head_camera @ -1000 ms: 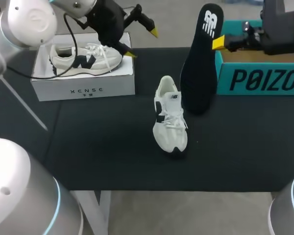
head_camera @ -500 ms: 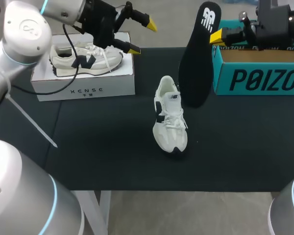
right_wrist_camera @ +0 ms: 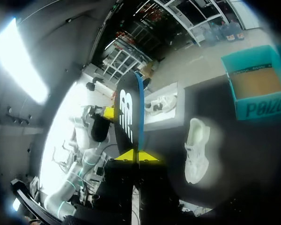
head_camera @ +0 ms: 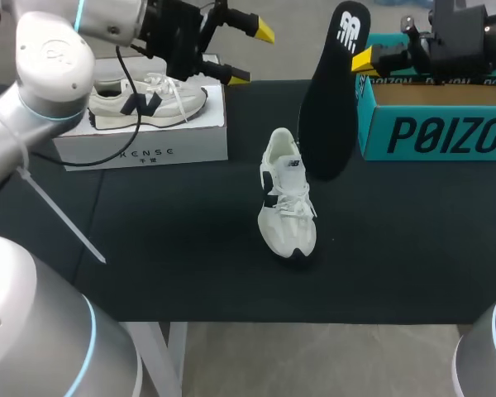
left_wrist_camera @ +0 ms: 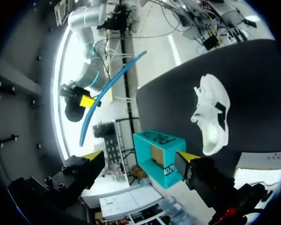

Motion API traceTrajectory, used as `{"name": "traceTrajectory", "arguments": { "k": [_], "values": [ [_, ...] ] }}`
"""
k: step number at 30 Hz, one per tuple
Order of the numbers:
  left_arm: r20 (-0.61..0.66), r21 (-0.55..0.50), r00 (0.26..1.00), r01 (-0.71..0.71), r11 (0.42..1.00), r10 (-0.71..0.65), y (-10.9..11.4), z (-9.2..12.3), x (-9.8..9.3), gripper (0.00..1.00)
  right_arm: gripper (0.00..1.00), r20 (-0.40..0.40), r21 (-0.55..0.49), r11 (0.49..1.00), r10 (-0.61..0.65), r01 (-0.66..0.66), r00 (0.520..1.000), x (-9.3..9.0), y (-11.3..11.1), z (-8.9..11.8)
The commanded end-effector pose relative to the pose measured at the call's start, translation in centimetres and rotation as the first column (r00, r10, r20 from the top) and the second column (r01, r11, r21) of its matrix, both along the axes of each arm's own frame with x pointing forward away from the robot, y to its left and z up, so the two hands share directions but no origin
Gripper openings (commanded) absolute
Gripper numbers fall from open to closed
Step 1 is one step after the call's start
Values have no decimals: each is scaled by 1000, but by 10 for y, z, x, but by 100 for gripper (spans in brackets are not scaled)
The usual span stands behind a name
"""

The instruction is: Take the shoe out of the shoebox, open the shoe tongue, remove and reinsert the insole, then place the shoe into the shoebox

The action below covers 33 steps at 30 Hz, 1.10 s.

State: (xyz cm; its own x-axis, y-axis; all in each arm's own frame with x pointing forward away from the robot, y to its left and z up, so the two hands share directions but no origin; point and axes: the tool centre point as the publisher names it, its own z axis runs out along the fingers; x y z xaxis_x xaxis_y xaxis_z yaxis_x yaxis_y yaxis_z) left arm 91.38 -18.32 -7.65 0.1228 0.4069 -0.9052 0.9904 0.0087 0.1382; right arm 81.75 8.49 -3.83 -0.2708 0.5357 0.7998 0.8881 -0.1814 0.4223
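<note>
Black cloth covers the table [head_camera: 190,273] you are working over. The white lace-up sneaker [head_camera: 286,198] lies near its middle, out of its box, toe toward the robot and opening facing up. That suits the job, since the mouth of the shoe can be reached from above. Your right gripper [head_camera: 364,59] is clenched on the long black foam insole [head_camera: 329,107], with its yellow tips pinching the edge near the logo end from both sides. The insole therefore hangs almost upright, its broad end low, just behind and beside the sneaker's heel. I cannot tell whether that low end touches the cloth. Held this way, the broad end would lead into the shoe, so I judge removal done and reinsertion next. You will need to tilt the insole toward the toe as it goes in. Your left gripper [head_camera: 250,55] is released, its tips wide apart and grasping nothing. It hovers over the white rectangular box [head_camera: 140,145] at the far left, on which a second pale sneaker [head_camera: 145,98] rests. That keeps it well apart from the work, though the shoe has nothing steadying it and may slide. The teal cardboard shoebox [head_camera: 430,132] sits at the far right with its top open, just beside the right gripper and handy for the final placement.
</note>
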Motion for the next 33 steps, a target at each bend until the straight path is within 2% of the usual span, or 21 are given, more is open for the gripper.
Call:
{"name": "traceTrajectory", "arguments": {
  "k": [1, 5, 7, 11, 15, 19, 22, 27, 29, 32, 33],
  "values": [
    [8, -17, 1000, 4, 1000, -4, -3, -1, -4, 100, 0, -153, 151, 984, -69, 92, 986, 13, -7, -11],
    [16, -25, 1000, 18, 1000, -17, -9, -2, -8, 100, 0, -248, 237, 964, -57, 118, 967, 35, -13, -16],
    [19, -47, 1000, 23, 999, -22, -11, -3, -11, 100, 0, -243, 233, 967, -48, 106, 969, 44, -13, -15],
    [33, -109, 999, 32, 993, -28, -17, -1, -19, 100, 0, -312, 264, 962, 18, 68, 950, 62, -8, -21],
    [48, -143, 997, 68, 987, -62, -28, 3, -29, 100, 0, -322, 275, 961, 91, 1, 943, 77, -1, -20],
    [47, -143, 992, 121, 982, -116, -37, -1, -38, 100, 0, -327, 267, 962, 148, -59, 933, 87, -1, -16],
    [72, -207, 987, 155, 966, -144, -39, 2, -45, 100, 0, -332, 271, 958, 182, -91, 926, 91, -4, -14],
    [133, -279, 982, 170, 945, -138, -42, 12, -54, 100, 0, -384, 253, 959, 221, -128, 897, 96, -9, -18],
    [133, -276, 981, 171, 946, -139, -44, 13, -54, 100, 0, -377, 241, 961, 220, -134, 900, 98, -9, -16],
    [91, -255, 988, 143, 956, -124, -46, 8, -50, 100, 0, -326, 252, 961, 190, -109, 926, 99, -12, -6],
    [77, -246, 990, 132, 960, -116, -47, 5, -47, 100, 0, -271, 229, 969, 155, -93, 950, 98, -12, -2]
  ]
}}
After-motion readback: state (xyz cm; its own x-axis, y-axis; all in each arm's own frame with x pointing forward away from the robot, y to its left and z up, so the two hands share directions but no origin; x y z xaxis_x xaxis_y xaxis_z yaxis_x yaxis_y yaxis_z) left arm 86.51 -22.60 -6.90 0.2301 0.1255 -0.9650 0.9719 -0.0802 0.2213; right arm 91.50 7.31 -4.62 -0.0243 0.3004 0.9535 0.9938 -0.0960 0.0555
